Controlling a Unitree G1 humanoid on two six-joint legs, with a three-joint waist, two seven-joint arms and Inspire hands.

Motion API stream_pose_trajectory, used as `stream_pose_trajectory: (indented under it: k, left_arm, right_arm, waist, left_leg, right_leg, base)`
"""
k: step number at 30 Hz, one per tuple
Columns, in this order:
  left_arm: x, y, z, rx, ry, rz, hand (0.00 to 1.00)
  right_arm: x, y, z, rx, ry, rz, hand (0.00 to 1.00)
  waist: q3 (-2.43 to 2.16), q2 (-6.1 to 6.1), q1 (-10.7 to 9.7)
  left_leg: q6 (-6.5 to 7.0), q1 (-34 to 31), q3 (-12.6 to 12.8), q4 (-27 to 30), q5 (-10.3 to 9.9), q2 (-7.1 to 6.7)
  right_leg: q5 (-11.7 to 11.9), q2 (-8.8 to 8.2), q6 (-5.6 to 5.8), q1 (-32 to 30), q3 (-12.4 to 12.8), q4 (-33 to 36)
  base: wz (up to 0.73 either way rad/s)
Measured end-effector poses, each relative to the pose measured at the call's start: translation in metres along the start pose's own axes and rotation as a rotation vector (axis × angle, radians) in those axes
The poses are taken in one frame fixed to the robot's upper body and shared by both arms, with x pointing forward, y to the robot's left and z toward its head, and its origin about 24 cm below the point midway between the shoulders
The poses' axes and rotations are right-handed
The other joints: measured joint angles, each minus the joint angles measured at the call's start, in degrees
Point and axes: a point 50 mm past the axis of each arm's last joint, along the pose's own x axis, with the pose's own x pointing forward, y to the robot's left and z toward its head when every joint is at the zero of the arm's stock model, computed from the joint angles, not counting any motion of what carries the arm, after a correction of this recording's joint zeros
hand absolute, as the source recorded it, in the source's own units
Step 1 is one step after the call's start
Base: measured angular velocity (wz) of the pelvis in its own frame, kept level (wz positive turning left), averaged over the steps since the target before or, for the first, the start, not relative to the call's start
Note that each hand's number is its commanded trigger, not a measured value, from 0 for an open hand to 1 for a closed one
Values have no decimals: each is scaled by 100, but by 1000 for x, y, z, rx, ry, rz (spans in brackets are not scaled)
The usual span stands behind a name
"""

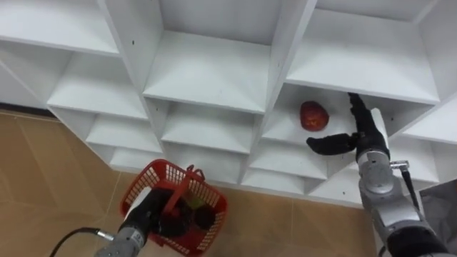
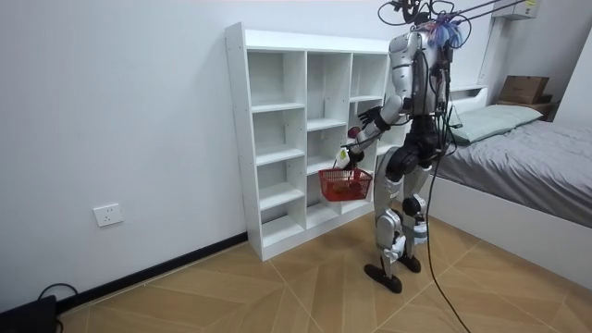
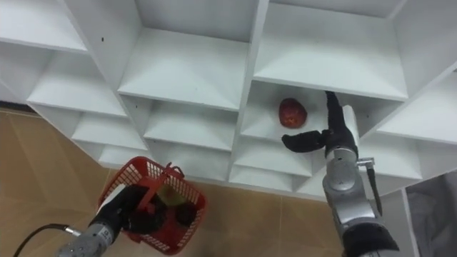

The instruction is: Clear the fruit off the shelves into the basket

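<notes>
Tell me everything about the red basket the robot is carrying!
The red basket looks like plastic, with open-mesh walls, a solid rim and a red handle. It hangs in the air above the wooden floor, just in front of the white shelf. The robot's left hand is curled round the handle and holds it up. Inside lie something yellowish and something dark, too hidden to name.
</notes>
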Motion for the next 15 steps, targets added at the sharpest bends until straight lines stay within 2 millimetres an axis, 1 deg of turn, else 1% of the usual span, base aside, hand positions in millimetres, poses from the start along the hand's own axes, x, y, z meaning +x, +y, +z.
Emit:
stream_pose_trajectory:
  k: [2, 4, 8, 15]
  left_arm:
    - [0, -1, 0, -1, -1, -4, 100]
    - [1, -3, 1, -7, -4, -20, 100]
    - [1, -3, 1, -8, 0, -23, 100]
    - [5, -2, 0, -5, 17, -24, 100]
  right_arm:
    - [2, -2, 5, 18, -11, -18, 0]
    - [5, -9, 8, 32, -16, -60, 0]
    - [9, -11, 13, 33, -31, -79, 0]
    - [19, -15, 31, 36, -76, -98, 0]
  waist:
    - [4, -15, 53]
    - [5, -12, 147]
    - [11, -3, 170]
    - [23, 14, 174]
  left_leg:
    - [-1, -87, 5, 8, 1, -1]
    - [-1, -182, 4, 8, 2, 1]
    - [-3, -259, -14, 4, 3, 8]
    - [-3, -324, -2, -10, 3, 8]
  right_leg:
    - [2, 3, -3, -113, 32, 29]
    - [2, 1, -3, -234, 35, 67]
    - [2, 2, -3, -297, -4, 58]
    - [2, -3, -3, -354, -47, 47]
  base:
    - [-4]
    - [0]
    - [1]
    - [0]
